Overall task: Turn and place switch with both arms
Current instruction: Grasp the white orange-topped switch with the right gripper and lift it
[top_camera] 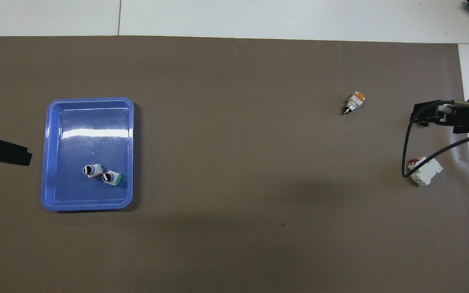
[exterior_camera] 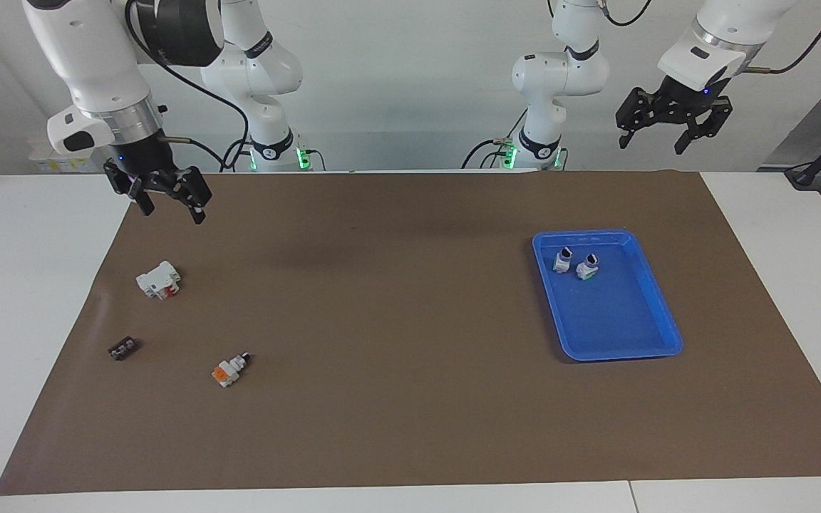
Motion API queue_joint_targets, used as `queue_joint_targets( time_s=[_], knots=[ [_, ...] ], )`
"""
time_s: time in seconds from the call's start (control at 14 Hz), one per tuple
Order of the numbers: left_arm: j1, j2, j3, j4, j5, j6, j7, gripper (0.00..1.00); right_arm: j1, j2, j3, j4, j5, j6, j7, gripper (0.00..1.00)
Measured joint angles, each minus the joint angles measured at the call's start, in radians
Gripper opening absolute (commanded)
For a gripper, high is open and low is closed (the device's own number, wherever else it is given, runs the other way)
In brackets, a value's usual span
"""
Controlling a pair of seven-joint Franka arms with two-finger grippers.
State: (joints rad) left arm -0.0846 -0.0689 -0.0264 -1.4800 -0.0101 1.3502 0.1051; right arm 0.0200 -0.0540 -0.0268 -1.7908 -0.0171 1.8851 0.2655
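Orange-faced switch (exterior_camera: 229, 370) lies on brown mat (exterior_camera: 396, 399); no writing legible. Right gripper (exterior_camera: 167, 201), left gripper (exterior_camera: 668, 130): fingers spread, empty.

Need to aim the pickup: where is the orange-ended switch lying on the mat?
The switch lies on the brown mat toward the right arm's end, farther from the robots than the white block with red parts.

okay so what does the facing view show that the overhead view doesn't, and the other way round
Only the facing view shows the small flat black piece, which the right gripper hides from above, plus both arms' bases and the whole left gripper, open, raised near its own base. Only the overhead view shows the black knob tops of the two switches in the tray straight on. Both show the blue tray, the loose switch lying on the brown mat, the white block with red parts, and the open right gripper raised over the mat's right-arm end.
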Motion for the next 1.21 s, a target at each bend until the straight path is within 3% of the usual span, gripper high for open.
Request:
queue_joint_targets(
  time_s=[0.21, 0.71, 1.21],
  knots=[
    [0.0, 0.0, 0.0, 0.0, 0.0, 0.0, 0.0, 1.0, 0.0, 0.059, 0.001, -0.068, 0.0, 0.159, 0.054, 1.0],
    [0.0, 0.0, 0.0, 0.0, 0.0, 0.0, 0.0, 1.0, 0.001, 0.311, 0.001, -0.067, 0.001, 0.485, 0.088, 1.0],
    [0.0, 0.0, 0.0, 0.0, 0.0, 0.0, 0.0, 1.0, -0.005, 0.423, -0.003, -0.01, 0.068, 0.574, 0.122, 1.0]
  ],
)
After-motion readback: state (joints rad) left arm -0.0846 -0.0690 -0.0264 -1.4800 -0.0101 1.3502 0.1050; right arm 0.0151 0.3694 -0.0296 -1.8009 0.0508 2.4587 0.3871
